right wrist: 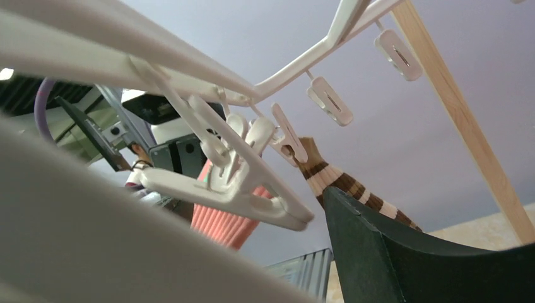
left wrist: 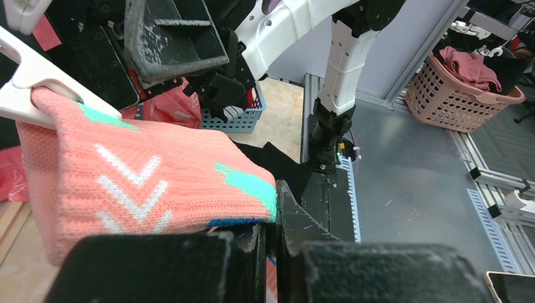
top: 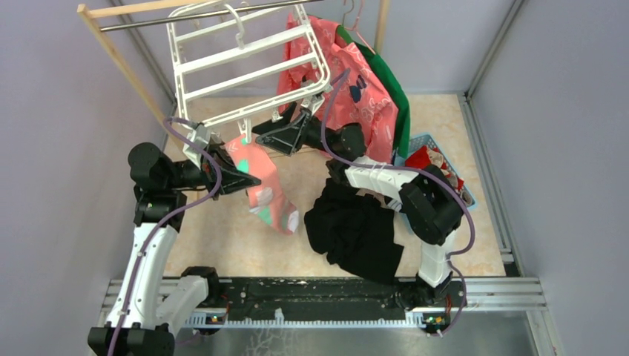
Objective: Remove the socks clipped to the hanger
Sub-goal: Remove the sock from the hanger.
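The hanger [top: 245, 63], a rigid white plastic rectangle with flat crossbars and a top hook, is hanging tilted from a grey metal rail [top: 148, 21] at 11 o'clock in the top view, with small paddle-shaped clips [right wrist: 328, 101] dangling from its lower edge. A coral sock [top: 265, 191], ribbed knit with white chevrons and teal patches, is drooping limp at 6 o'clock below the frame, its cuff bitten by a smooth white clip [left wrist: 31, 82]. The left fingers [left wrist: 287, 230], scuffed black wedges, are pressing together with the sock's edge pinched between them; in the left wrist view the knit is spreading away from their tips toward 10 o'clock. The right fingers [top: 282, 127] are standing wide apart at the frame's lower corner, at 1 o'clock of the coral sock, gripping nothing that shows. In the right wrist view one dark finger is sitting at 4 o'clock with the sock's clip just beside it at 9 o'clock, and I cannot tell whether they are touching. A striped sock [right wrist: 344, 183], banded brown and cream, is dangling from a neighbouring clip behind that finger. A soft black cloth heap [top: 356, 233] is lying crumpled on the beige desk [top: 222, 237] at 4 o'clock of the coral sock
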`<state>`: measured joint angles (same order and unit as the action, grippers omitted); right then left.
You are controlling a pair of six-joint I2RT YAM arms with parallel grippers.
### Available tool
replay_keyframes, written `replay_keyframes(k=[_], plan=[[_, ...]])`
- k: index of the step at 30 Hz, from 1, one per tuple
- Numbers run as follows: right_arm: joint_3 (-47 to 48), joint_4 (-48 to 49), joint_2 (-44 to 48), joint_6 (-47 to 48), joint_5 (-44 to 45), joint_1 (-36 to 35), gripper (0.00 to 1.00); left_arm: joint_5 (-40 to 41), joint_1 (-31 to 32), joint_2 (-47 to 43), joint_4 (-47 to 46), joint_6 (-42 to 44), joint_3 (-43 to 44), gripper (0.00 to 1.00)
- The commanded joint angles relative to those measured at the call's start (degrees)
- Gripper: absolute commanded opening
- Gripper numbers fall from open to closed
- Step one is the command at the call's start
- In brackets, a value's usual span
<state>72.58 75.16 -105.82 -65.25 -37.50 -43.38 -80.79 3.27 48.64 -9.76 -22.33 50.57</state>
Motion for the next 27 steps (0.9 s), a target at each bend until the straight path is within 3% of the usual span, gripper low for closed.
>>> replay_keyframes(k=[1,16,27], plan=[[6.11,4.48,-1.75,-3.62,-2.04,-0.55,0.75,-2.43,-0.84,-0.23,-0.11,1.04,0.25,0.03],[13.73,4.82,-5.28,-7.21,-4.13,-1.81,0.67,-1.31,-1.16,-0.54,-0.09,1.32,-1.55,0.03],[17.06,3.51,-6.58,-7.92,-4.78,-3.05,0.51,-0.86,-1.16,-1.48,-0.01,1.45,-2.54,0.02]])
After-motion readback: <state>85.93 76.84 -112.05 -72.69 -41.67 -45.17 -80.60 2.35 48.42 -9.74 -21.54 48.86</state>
